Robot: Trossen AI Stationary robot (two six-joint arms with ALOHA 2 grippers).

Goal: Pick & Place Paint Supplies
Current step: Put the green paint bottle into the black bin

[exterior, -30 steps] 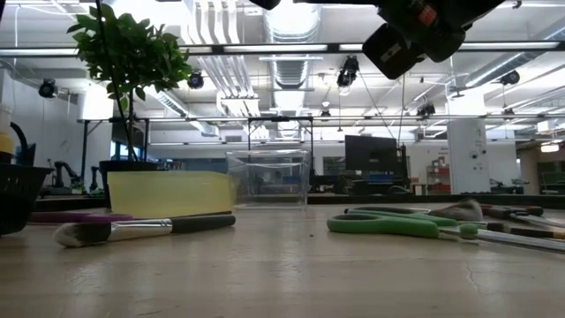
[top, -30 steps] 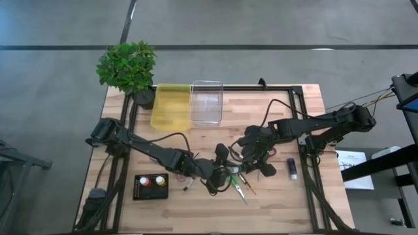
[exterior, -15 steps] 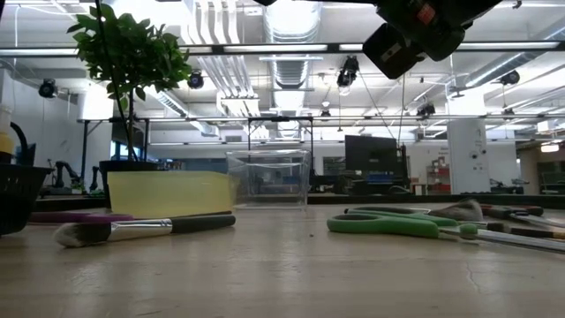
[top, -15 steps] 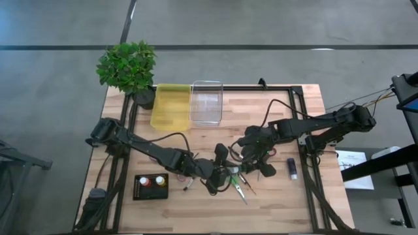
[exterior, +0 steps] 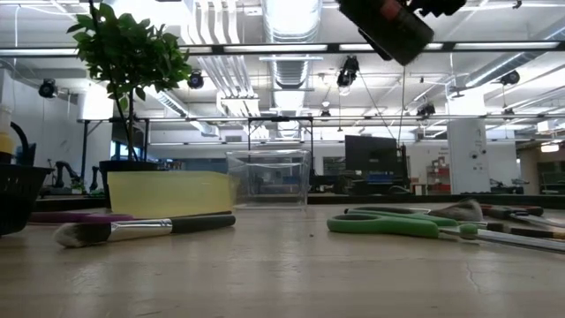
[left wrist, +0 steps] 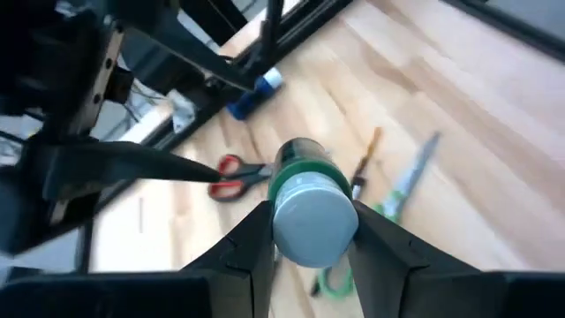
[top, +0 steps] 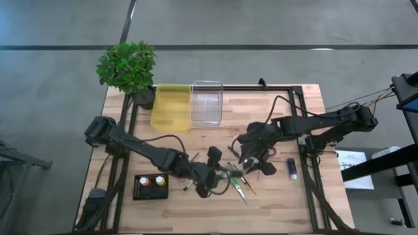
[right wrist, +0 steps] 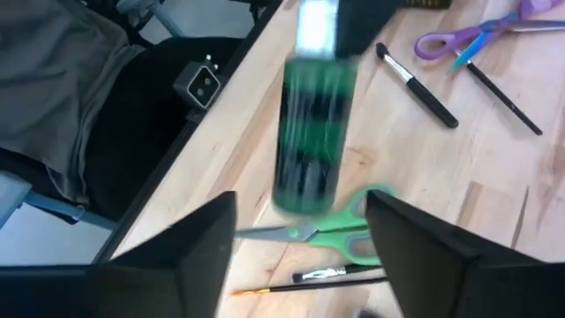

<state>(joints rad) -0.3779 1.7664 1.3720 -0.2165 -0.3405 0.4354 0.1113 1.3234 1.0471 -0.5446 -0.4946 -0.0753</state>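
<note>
Pinched between the fingers of the left pincer (left wrist: 311, 231): a green paint bottle (left wrist: 305, 172), pale cap toward the wrist, long axis running straight out along the fingers. Judged clear of the surface (top: 287, 202), above green scissors (right wrist: 335, 231) and thin brushes (right wrist: 415, 79) near the middle front.

Just beside it, facing in from the other side: the right pincer (right wrist: 300, 212), spread wide, holding nothing, with the bottle lying ahead of its gap.

Toward the far edge, well apart from the bottle: a yellow bin (top: 171, 104) and a clear bin (top: 206, 101), side by side. Both on the left arm's side of the middle, so probably nearer for that arm. Likely needs a swing away from the scissors and toward the black basket of paint bottles at the front left, bottle kept lengthwise in the grip.
</note>
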